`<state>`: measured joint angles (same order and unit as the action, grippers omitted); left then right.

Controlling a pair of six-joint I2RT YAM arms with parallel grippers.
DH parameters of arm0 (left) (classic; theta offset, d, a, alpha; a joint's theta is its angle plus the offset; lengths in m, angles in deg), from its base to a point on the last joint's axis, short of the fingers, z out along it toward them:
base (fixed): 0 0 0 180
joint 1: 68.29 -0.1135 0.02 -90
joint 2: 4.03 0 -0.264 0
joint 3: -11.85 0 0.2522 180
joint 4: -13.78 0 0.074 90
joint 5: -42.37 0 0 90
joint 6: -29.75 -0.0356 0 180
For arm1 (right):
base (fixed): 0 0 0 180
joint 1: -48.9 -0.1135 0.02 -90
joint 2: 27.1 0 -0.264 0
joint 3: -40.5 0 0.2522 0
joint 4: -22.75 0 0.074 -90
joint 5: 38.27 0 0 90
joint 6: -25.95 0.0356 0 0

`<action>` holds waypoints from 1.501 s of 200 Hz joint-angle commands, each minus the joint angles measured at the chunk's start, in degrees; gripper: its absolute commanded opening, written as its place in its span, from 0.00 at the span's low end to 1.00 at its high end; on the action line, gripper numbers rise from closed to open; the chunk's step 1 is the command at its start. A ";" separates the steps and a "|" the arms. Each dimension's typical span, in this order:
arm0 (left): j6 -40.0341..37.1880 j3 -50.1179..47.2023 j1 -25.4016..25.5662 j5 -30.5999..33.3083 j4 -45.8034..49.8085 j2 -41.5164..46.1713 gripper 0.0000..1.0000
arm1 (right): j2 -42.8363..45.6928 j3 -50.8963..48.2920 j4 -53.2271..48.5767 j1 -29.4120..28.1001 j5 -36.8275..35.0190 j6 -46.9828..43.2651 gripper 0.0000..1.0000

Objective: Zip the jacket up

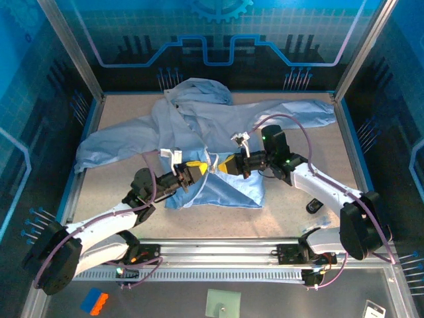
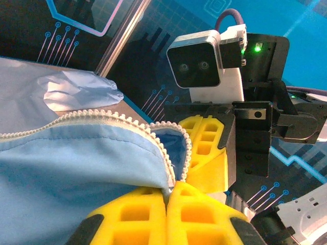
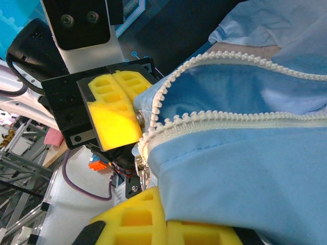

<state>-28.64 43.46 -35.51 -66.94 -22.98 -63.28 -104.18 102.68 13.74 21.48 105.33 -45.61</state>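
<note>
Blue jacket (image 1: 218, 126) lies spread on the table (image 1: 291, 205), its zip open. My left gripper (image 2: 171, 194) is squeezed shut on the bottom hem. My right gripper (image 1: 228, 165) pinches the cloth beside it. I should hold the hem tight and pull the slider (image 3: 141, 171) straight.

A robotics lab cell: aluminium posts (image 1: 71, 50) and blue circuit-print panels (image 1: 218, 36) wall the table (image 1: 278, 222) on three sides.

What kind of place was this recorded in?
Likely a purpose-built robot demo cell: aluminium frame posts, blue circuit-pattern wall panels, and a speckled beige tabletop holding a pale blue crinkly hooded jacket.
</note>
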 commanded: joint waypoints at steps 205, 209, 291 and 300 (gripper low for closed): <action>-6.10 1.09 0.54 -0.67 6.33 7.16 0.00 | -1.40 2.52 9.31 -1.40 -2.05 -5.17 0.00; -7.27 1.33 0.54 -0.48 7.56 7.77 0.00 | -1.48 2.42 9.91 -1.34 -1.74 -5.88 0.00; -21.66 7.25 0.32 3.97 9.44 7.64 0.00 | -0.38 2.56 10.01 -1.31 1.72 -14.33 0.00; -21.85 7.36 0.29 3.79 7.90 6.76 0.00 | -0.28 2.33 10.36 -1.32 1.67 -14.41 0.00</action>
<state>-46.45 48.73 -35.34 -64.30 -9.78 -54.75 -105.49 104.61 20.72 20.74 104.87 -56.52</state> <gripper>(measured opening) 0.062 0.038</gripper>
